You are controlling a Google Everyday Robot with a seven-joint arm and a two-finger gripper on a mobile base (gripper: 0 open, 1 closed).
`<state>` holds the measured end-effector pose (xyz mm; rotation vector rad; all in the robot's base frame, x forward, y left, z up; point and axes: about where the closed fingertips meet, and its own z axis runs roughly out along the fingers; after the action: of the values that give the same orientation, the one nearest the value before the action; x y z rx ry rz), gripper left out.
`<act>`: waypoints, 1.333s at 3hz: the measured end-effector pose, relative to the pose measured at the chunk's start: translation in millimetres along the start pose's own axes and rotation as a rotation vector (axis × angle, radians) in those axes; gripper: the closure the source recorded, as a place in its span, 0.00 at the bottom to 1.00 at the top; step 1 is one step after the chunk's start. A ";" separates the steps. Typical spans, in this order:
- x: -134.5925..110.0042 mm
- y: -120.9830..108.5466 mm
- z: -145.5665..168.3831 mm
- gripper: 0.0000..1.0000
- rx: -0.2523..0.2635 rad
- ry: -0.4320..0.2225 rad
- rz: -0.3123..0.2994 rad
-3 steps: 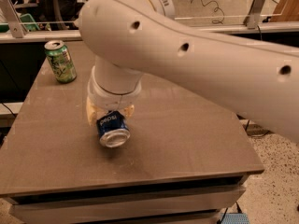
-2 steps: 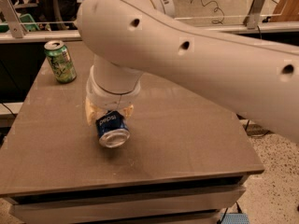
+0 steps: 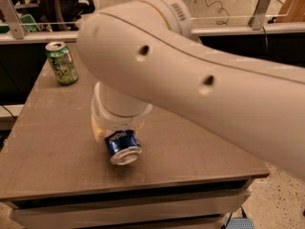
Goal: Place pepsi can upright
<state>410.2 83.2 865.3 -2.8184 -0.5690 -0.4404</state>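
The pepsi can (image 3: 122,146) is dark blue with white lettering. It is tilted, with one silver end facing the camera and down toward the table (image 3: 52,142). My gripper (image 3: 117,130) comes down from above, at the end of the large white arm (image 3: 200,80), and is shut on the can's upper part. The arm hides most of the fingers and the top of the can. I cannot tell whether the can's lower end touches the table or hangs just above it.
A green can (image 3: 61,62) stands upright at the table's far left corner. The table's front edge runs just below the pepsi can. A glass partition and desks (image 3: 238,23) stand behind the table. Speckled floor (image 3: 281,199) shows at the right.
The gripper with the pepsi can has moved a little toward the table's front edge and to the right. The arm now fills more of the view. The green can has not moved.
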 end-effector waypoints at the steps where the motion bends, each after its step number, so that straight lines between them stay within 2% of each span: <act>1: 4.0 10.2 -30.2 1.00 0.030 0.169 -0.043; 2: 26.7 12.9 -50.0 1.00 0.138 0.328 -0.042; 3: 62.5 17.4 -47.2 1.00 0.285 0.462 -0.009; 4: 79.7 26.9 -33.5 1.00 0.363 0.513 0.028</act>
<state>483.1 76.6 918.6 -2.2438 -0.4410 -0.9124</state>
